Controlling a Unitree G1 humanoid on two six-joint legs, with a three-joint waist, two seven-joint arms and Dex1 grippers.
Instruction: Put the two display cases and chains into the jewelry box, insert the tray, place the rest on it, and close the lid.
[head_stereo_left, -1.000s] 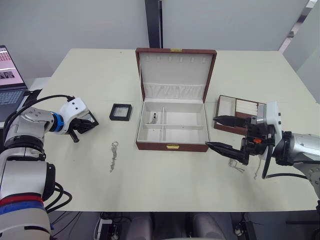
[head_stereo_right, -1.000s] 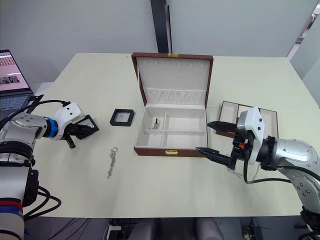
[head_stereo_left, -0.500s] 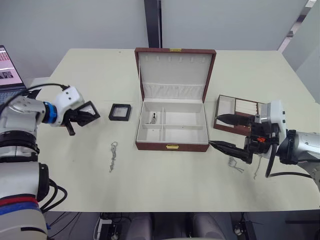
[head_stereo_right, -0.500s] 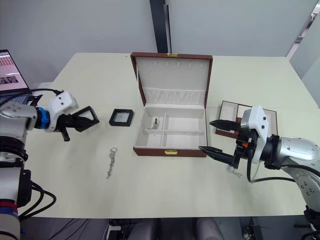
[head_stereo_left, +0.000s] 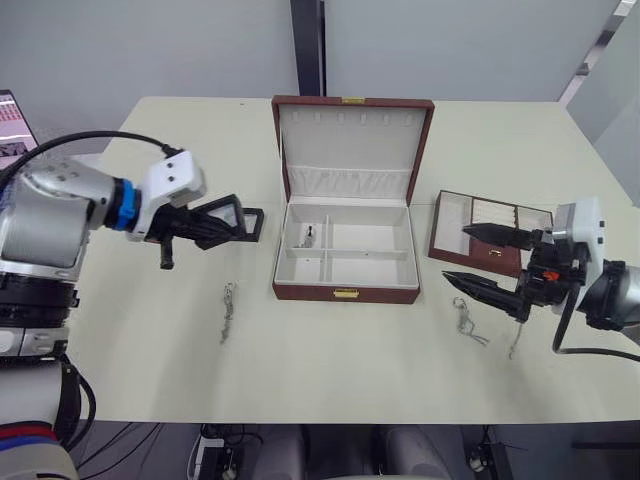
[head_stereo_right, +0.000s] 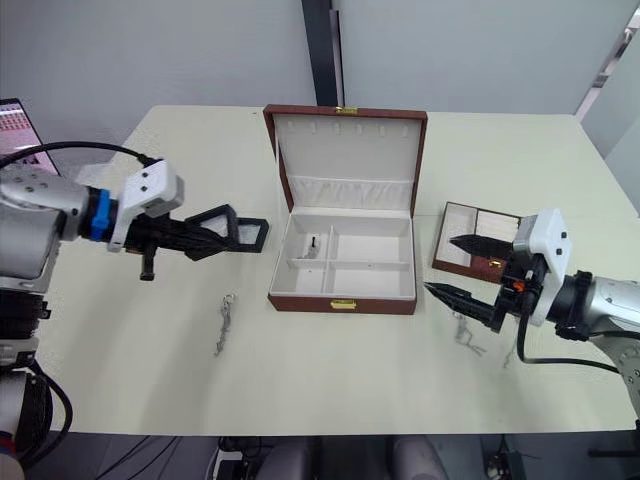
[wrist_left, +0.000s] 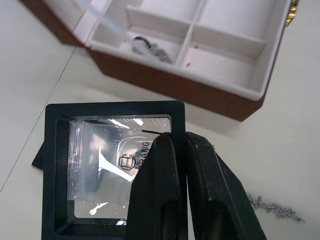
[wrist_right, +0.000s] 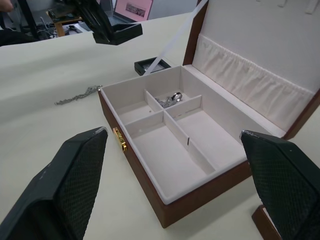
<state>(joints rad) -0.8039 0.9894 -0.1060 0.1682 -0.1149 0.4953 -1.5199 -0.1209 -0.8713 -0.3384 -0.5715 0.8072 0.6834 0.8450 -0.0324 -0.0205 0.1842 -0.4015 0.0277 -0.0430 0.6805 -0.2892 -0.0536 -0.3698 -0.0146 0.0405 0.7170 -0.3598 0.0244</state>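
The jewelry box (head_stereo_left: 345, 292) is showing glossy dark red wood grain with matt cream lining; the display case (wrist_left: 112, 165) is looking like matt black plastic around shiny clear film; the chains (head_stereo_left: 227, 310) are glinting silvery metal; the bench (head_stereo_left: 330, 360) is looking smooth, matt.

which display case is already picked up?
The display case gripped in the left claw, held above the table left of the jewelry box. The other display case lies flat on the table.
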